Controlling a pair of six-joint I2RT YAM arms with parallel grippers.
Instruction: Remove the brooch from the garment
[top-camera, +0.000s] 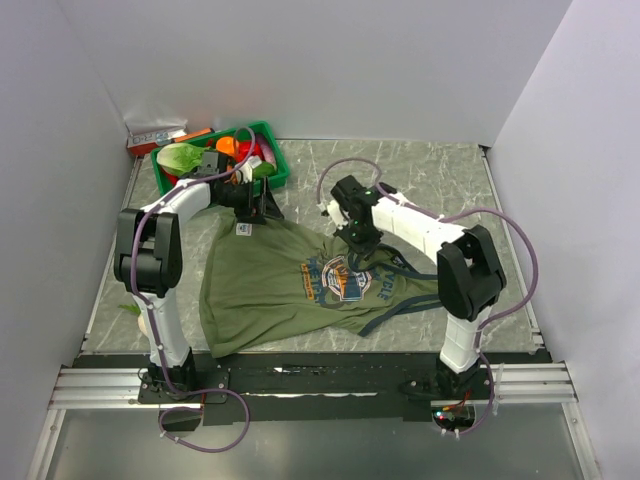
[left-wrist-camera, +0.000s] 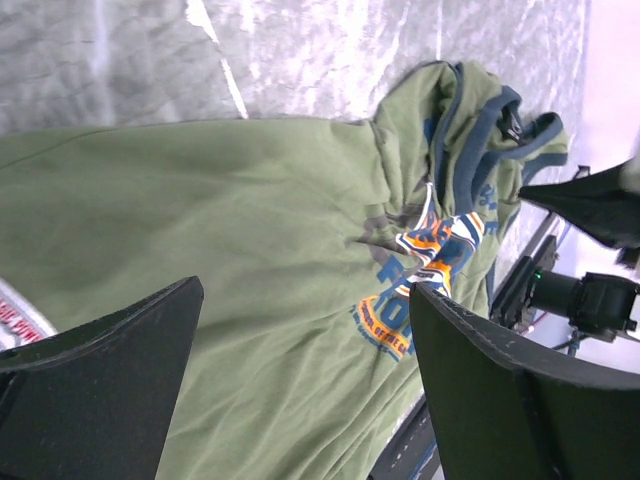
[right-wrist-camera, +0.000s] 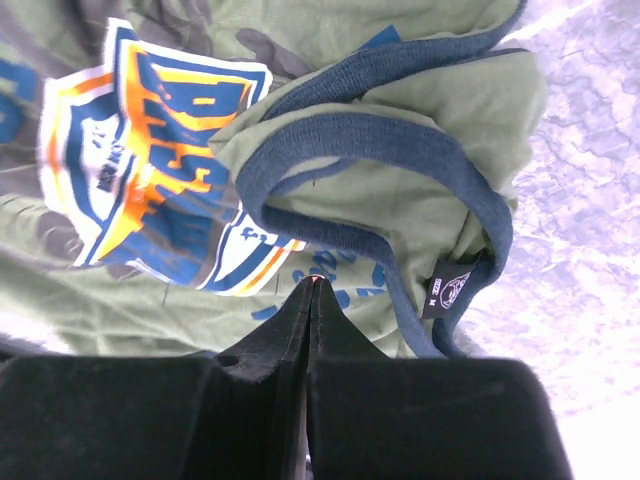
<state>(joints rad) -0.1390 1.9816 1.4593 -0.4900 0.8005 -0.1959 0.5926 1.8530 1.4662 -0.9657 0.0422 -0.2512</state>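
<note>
The olive-green garment (top-camera: 270, 285) lies crumpled on the marble table, its oval orange-and-blue graphic (top-camera: 343, 279) towards the right and its white label (top-camera: 243, 229) at the back left. My right gripper (top-camera: 358, 236) is low over the navy-trimmed neck. In the right wrist view it (right-wrist-camera: 313, 292) is shut, with a tiny pinkish speck, the brooch (right-wrist-camera: 314, 281), pinched at the very tips, just above the garment (right-wrist-camera: 400, 200) and beside the graphic (right-wrist-camera: 150, 170). My left gripper (top-camera: 243, 200) hovers open and empty above the garment's back-left corner. In the left wrist view it (left-wrist-camera: 305, 380) sits over green cloth (left-wrist-camera: 230, 220).
A green basket (top-camera: 278, 166) of toy vegetables stands at the back left, just behind my left gripper. A small box (top-camera: 155, 137) sits in the back-left corner. A green scrap (top-camera: 130, 308) lies at the left edge. White walls enclose three sides.
</note>
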